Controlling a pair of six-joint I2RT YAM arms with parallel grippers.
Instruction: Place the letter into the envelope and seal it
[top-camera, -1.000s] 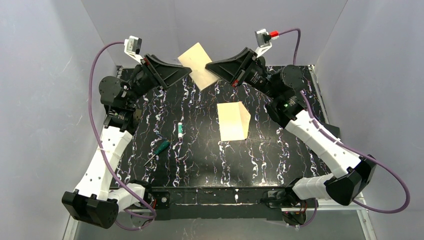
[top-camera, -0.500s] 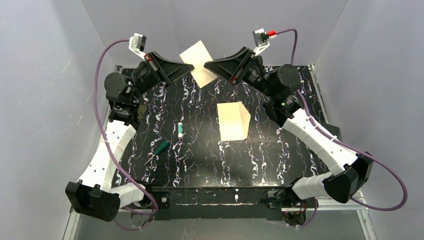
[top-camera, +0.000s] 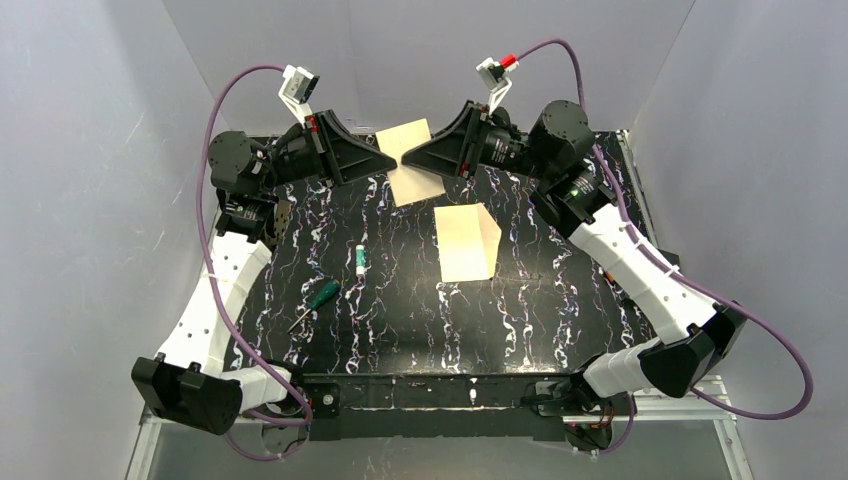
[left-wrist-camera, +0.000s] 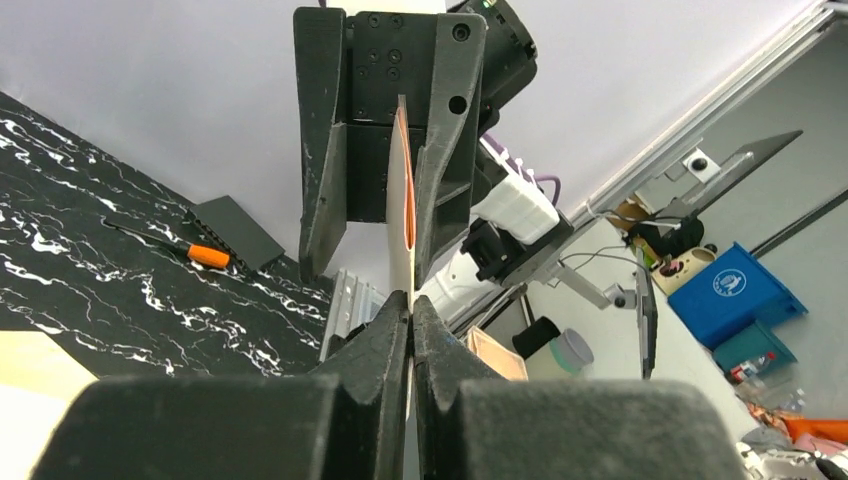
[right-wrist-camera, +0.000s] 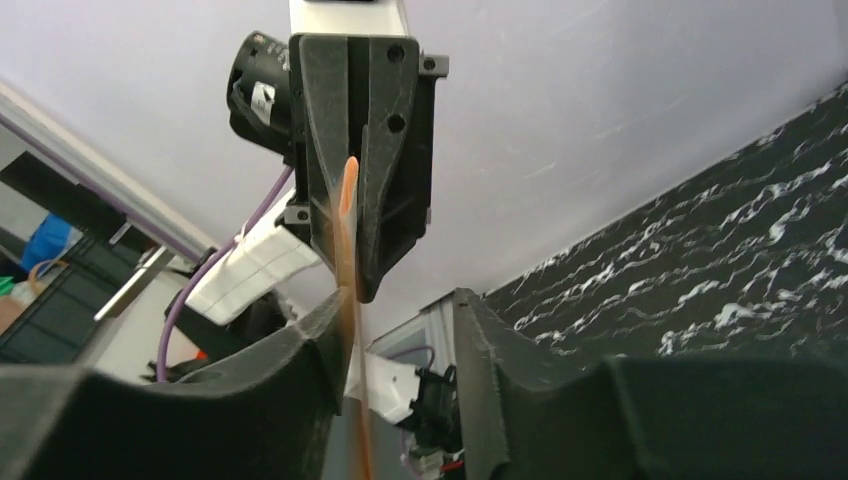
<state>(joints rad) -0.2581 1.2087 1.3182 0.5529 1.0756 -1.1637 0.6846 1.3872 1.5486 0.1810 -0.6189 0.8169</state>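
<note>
1. Tan paper first: the letter hangs in the air over the far part of the table. It stands on edge between my two arms, clear of the surface.
2. My left gripper is clamped tight on the sheet's left edge. In its wrist view the fingers meet on the paper with no gap.
3. My right gripper is parted around the opposite edge. In its wrist view the sheet lies against one of the fingers and the other stands apart, so it has no grip.
4. The two sets of tips sit almost nose to nose, so there is little room between them, and the back wall is close behind.
5. The envelope lies flat mid-table, just nearer to me than the letter, with its shallow pointed flap open to the right.
6. A small white tube and a green-handled screwdriver lie close together to the envelope's left.
7. The table is black with white marbled veins. The paper is thin and glows orange edge-on, and the gripper fingers are matte black wedges.
</note>
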